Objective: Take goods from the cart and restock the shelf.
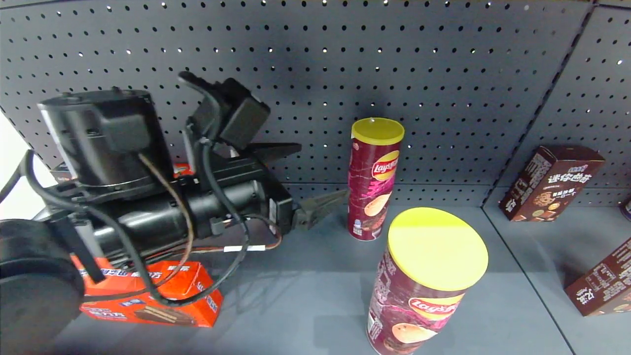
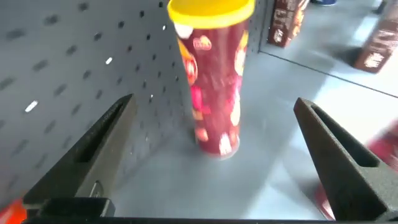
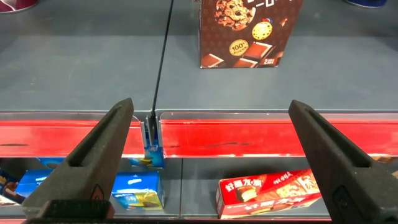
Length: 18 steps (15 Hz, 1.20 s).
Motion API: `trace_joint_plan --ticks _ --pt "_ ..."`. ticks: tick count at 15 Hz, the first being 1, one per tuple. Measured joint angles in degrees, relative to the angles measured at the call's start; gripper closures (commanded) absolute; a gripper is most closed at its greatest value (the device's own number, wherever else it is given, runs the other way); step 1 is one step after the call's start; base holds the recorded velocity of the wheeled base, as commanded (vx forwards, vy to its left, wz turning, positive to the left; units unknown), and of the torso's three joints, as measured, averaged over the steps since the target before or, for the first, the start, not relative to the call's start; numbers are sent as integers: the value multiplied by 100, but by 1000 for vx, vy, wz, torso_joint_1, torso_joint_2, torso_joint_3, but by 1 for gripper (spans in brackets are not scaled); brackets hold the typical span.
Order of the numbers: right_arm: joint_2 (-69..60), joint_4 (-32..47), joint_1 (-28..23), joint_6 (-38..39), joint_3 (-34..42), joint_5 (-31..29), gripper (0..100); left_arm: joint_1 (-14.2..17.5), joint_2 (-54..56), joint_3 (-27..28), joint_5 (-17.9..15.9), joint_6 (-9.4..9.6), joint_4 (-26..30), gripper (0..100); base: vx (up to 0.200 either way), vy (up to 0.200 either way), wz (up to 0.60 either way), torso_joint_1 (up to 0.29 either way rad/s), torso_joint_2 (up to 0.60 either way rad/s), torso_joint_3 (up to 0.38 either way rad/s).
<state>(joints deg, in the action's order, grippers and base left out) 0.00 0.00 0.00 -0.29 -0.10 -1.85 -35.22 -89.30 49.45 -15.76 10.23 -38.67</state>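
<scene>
A tall purple chip can with a yellow lid [image 1: 373, 180] stands upright at the back of the grey shelf [image 1: 305, 296], against the pegboard. My left gripper [image 1: 308, 177] is open just to its left, fingers apart and holding nothing. In the left wrist view the can [image 2: 214, 74] stands ahead of the open left gripper [image 2: 214, 106], beyond its fingertips. A second purple chip can [image 1: 426, 286] stands nearer the shelf's front. My right gripper [image 3: 210, 106] is open and empty, facing a shelf edge with a brown cookie box [image 3: 245, 31] on it.
An orange biscuit box [image 1: 148, 298] lies under my left arm. Two brown boxes [image 1: 549, 182] [image 1: 604, 286] stand in the bay to the right, past a divider. Below the red price strip [image 3: 249, 138] are an orange box [image 3: 267, 190] and blue boxes [image 3: 134, 190].
</scene>
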Motion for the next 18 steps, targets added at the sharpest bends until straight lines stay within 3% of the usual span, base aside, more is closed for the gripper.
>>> trace_joint_plan --ticks 7,11,13,15,18 --pt "0 0 2 0 0 0 0 77 2497 -1820 651 -46 556 0 0 0 0 0 0 0" --pt "0 0 0 2 0 0 0 82 3784 -2809 1314 -46 594 0 0 0 0 0 0 0" --pt "0 0 0 2 0 0 0 77 4468 -3318 1402 -29 712 0 0 0 0 0 0 0" --pt "0 0 2 5 0 0 0 77 5207 -3583 1429 -13 1314 0 0 0 0 0 0 0" --pt "0 0 2 0 0 2 0 99 6337 -3602 1503 -9 2976 0 0 0 0 0 0 0"
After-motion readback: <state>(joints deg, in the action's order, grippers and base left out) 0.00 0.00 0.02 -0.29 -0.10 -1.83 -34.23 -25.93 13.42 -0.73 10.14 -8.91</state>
